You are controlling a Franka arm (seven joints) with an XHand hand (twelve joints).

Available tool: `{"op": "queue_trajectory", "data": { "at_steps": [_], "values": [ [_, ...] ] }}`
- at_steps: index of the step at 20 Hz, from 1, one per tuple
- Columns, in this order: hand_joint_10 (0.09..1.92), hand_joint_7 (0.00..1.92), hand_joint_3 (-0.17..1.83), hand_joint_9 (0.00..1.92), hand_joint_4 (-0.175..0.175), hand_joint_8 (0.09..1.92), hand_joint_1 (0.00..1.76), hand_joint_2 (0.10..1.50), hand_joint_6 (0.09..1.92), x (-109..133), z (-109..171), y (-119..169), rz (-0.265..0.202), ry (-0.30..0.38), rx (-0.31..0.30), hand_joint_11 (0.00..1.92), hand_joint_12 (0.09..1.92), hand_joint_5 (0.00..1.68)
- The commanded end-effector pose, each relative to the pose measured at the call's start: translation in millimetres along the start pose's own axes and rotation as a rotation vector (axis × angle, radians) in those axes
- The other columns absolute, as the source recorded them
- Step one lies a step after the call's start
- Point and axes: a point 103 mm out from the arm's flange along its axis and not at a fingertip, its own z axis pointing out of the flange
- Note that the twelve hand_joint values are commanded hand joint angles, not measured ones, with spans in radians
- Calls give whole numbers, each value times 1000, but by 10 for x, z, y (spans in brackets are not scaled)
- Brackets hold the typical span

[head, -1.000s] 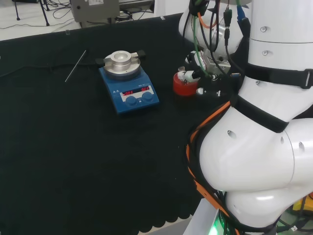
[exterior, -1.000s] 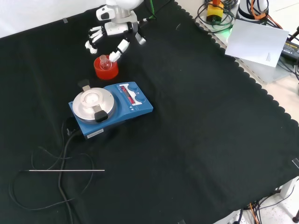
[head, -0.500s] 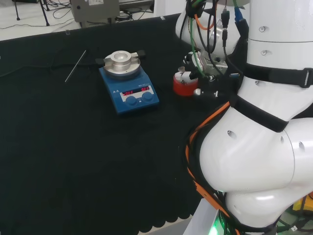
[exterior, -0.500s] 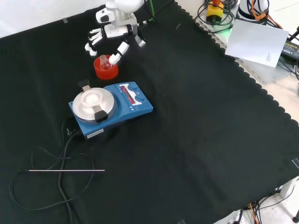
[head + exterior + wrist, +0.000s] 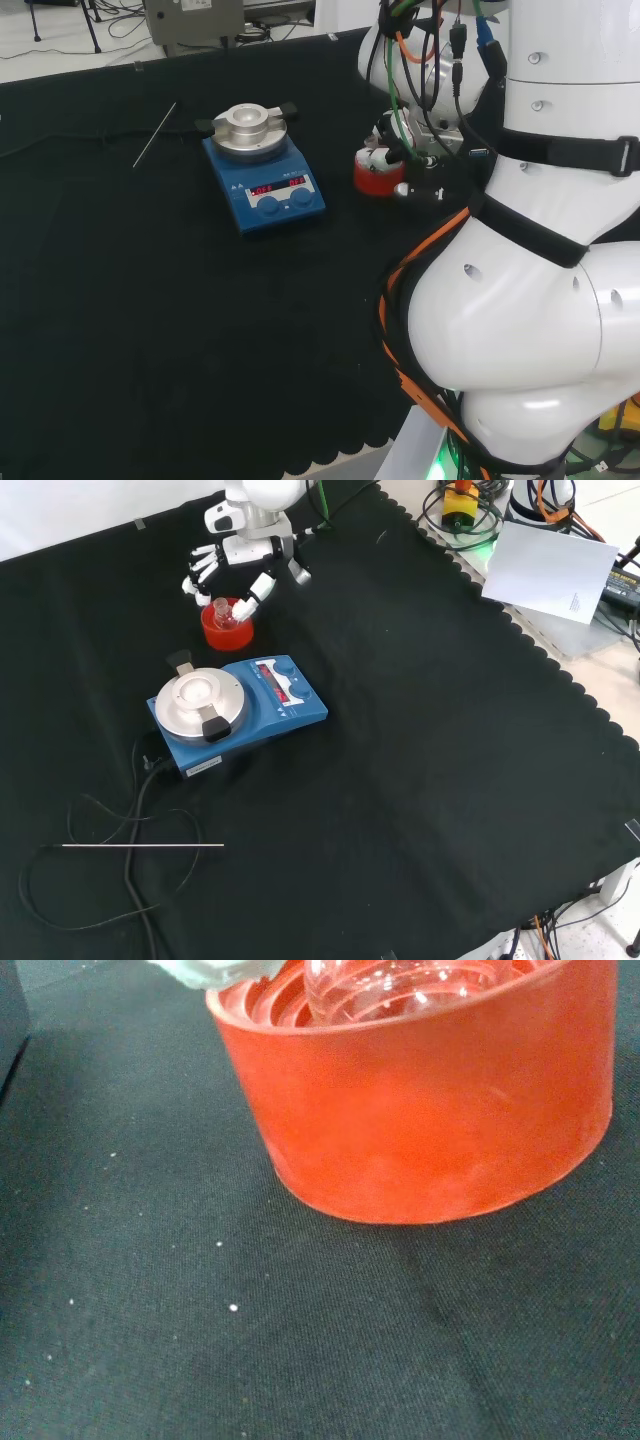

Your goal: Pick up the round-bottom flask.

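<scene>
**Risk findings: hand closing in on flask seated in stand**

The round-bottom flask [image 5: 222, 615] sits in the red ribbed stand [image 5: 226, 628] at the upper left of the front view, just above the blue hotplate stirrer [image 5: 237, 711]. The hand [image 5: 237, 560] hovers directly over it, fingers half closed, grasping nothing; one fingertip lies just beside the flask neck.

Hazards, as judged:
- The glass is clear and smooth. A closure that catches the neck off-centre could tip the flask against the stand wall or let it slip.
- In the wrist view, the bulb [image 5: 400, 985] nests within the ribs. A slanted lift might drag the stand along.
- The stirrer stands near; a sideways sweep risks collision.
</scene>
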Motion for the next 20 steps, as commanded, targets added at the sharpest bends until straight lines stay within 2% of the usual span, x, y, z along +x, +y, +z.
{"op": "queue_trajectory", "data": {
  "at_steps": [1, 5, 16, 19, 20],
  "values": [
    [671, 287, -33, 465, -42, 620, 834, 940, 690, -69, 20, 30, 4, 19, -7, 15, 1345, 656],
    [668, 298, -31, 472, -41, 619, 839, 948, 703, -5, 53, 18, 3, 13, -12, 22, 1345, 677],
    [653, 317, -25, 491, -36, 611, 844, 978, 731, -13, 43, 46, 5, 13, -18, 35, 1340, 728],
    [630, 339, -2, 528, -11, 597, 843, 1030, 696, -37, 35, 52, 18, 15, -30, 54, 1336, 869],
    [628, 351, 7, 541, 58, 599, 899, 1062, 813, -38, 35, 53, 23, 15, -33, 63, 1341, 910]
  ]
}}
